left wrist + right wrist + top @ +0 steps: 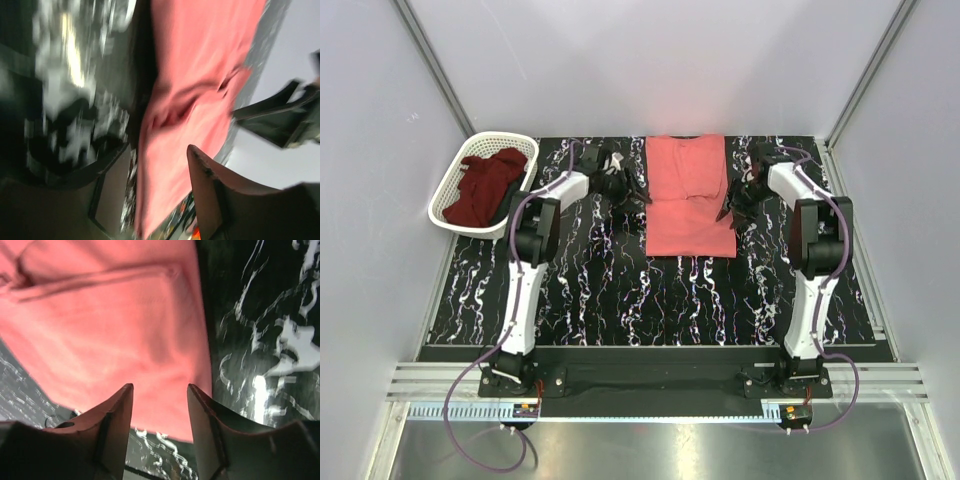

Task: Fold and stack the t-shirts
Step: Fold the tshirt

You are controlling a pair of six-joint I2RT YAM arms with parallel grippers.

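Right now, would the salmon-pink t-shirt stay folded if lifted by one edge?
Probably not: the salmon-pink t-shirt shows soft creases, so it likely droops and unfolds. Lying flat and thin, it seems light; pushing may bunch it.

- Black worktop (pixel 620 300), veined with white.
- Salmon-pink t-shirt (pixel 688 195), laid flat at the far middle.
- White lattice basket (pixel 448 190), at the far left corner, overhanging the edge.
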